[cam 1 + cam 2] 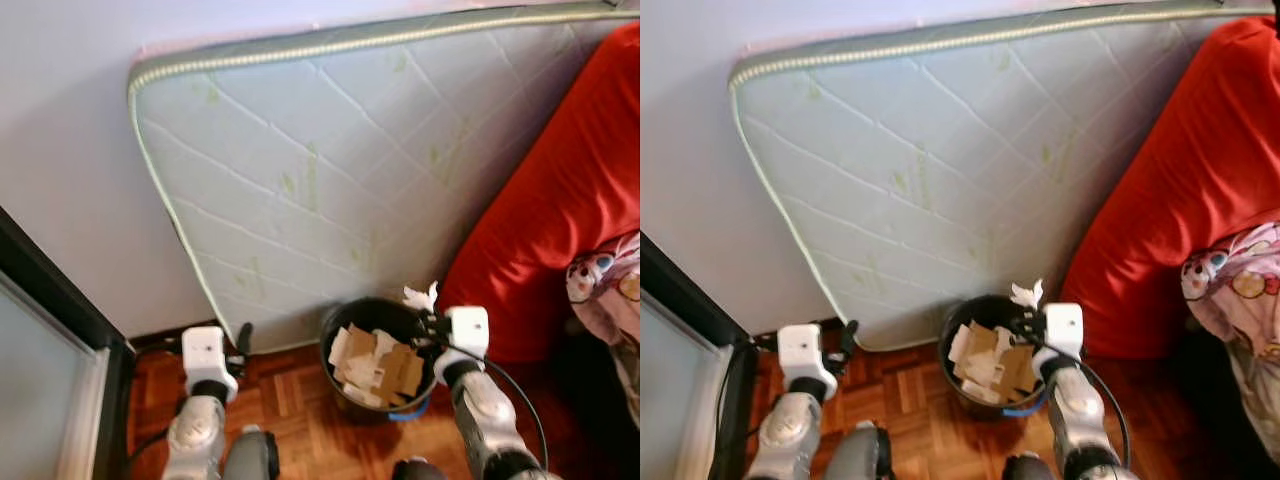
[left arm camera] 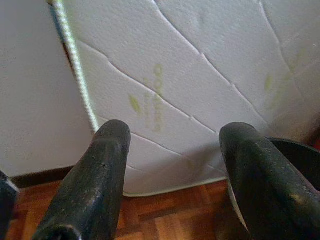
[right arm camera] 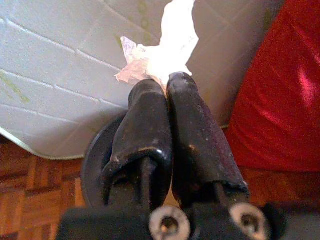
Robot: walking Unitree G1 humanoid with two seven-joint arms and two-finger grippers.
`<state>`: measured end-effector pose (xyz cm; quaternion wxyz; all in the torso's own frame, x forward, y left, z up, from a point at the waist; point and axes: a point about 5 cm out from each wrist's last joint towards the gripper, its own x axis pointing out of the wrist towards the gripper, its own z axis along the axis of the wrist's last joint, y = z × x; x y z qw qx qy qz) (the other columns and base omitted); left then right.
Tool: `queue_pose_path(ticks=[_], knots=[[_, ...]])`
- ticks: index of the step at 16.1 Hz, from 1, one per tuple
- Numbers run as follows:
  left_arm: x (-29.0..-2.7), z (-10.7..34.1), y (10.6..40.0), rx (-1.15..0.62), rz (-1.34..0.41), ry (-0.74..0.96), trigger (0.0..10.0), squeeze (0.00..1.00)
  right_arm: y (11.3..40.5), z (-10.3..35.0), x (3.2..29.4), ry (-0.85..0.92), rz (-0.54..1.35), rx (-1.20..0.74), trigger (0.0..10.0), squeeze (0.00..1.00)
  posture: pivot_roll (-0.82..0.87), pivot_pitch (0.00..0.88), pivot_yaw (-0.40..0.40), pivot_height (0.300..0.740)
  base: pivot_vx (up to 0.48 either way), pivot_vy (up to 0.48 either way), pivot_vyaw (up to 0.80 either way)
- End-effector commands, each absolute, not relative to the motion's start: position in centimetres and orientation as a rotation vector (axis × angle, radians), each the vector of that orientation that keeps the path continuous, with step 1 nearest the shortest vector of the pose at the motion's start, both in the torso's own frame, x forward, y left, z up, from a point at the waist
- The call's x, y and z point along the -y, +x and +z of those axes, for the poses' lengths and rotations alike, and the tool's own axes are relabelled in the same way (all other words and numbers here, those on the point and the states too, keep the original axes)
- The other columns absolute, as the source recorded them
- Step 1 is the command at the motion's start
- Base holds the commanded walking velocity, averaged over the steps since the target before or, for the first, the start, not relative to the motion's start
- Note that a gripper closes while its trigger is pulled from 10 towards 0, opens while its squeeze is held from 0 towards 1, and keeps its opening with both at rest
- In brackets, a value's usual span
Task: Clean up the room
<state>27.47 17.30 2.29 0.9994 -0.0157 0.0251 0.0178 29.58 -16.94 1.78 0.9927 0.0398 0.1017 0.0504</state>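
A black waste bin point(image 1: 336, 325) stands on the parquet floor against the mattress, holding several pieces of brown cardboard and paper point(image 1: 378, 366). My right gripper point(image 1: 426, 312) hovers over the bin's right rim, shut on a crumpled white tissue point(image 3: 162, 49) that sticks up past the fingertips point(image 3: 180, 82). The same white tissue point(image 1: 1026, 294) stands just above the bin's far edge. My left gripper point(image 2: 172, 132) is open and holds nothing, raised left of the bin point(image 2: 296, 155) and facing the mattress.
A quilted pale mattress point(image 1: 330, 170) leans on the white wall point(image 1: 70, 180). A red cushion or sofa back point(image 1: 570, 200) rises at the right with patterned fabric point(image 1: 605, 285) on it. A dark-framed glass panel point(image 1: 45, 370) stands at the left. A cable loops by my right arm.
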Motion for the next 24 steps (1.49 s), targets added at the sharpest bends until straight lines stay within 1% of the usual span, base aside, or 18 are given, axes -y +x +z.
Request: queue_pose_path(ticks=[1, 5, 8, 14, 21, 24], knots=[[-17.6, 2.5, 27.0, -0.027, 0.056, -0.041, 10.0, 0.00, 29.5, 2.1, 17.0, 0.093, 0.095, -0.163, 10.0, 0.00, 0.04, 0.167, -0.016, 0.632, 0.000, 0.000, 0.00], [-18.1, 2.4, 26.2, -0.018, 0.062, -0.036, 10.0, 0.00, 29.5, 2.4, 17.4, 0.073, 0.076, -0.141, 10.0, 0.00, 0.05, 0.192, -0.022, 0.632, 0.000, 0.000, 0.00], [-18.3, 2.7, 26.0, -0.023, 0.061, -0.029, 10.0, 0.00, 29.0, 2.1, 17.7, 0.065, 0.032, -0.150, 10.0, 0.00, 0.04, 0.192, -0.016, 0.612, 0.000, 0.000, 0.00], [-17.7, 2.5, 25.5, -0.042, 0.044, -0.027, 10.0, 0.00, 28.1, 1.4, 16.6, 0.069, 0.075, -0.166, 10.0, 0.00, 0.03, 0.197, -0.010, 0.612, 0.000, 0.000, 0.00], [-17.8, 2.5, 25.3, -0.060, 0.053, -0.034, 10.0, 0.00, 28.4, 1.2, 16.3, 0.046, 0.114, -0.206, 10.0, 0.00, 0.03, 0.196, -0.013, 0.612, 0.000, 0.000, 0.00], [-17.8, 2.7, 25.5, -0.053, 0.050, -0.027, 10.0, 0.00, 28.6, 1.3, 16.0, 0.047, 0.125, -0.207, 10.0, 0.00, 0.03, 0.213, -0.013, 0.612, 0.000, 0.000, 0.00]])
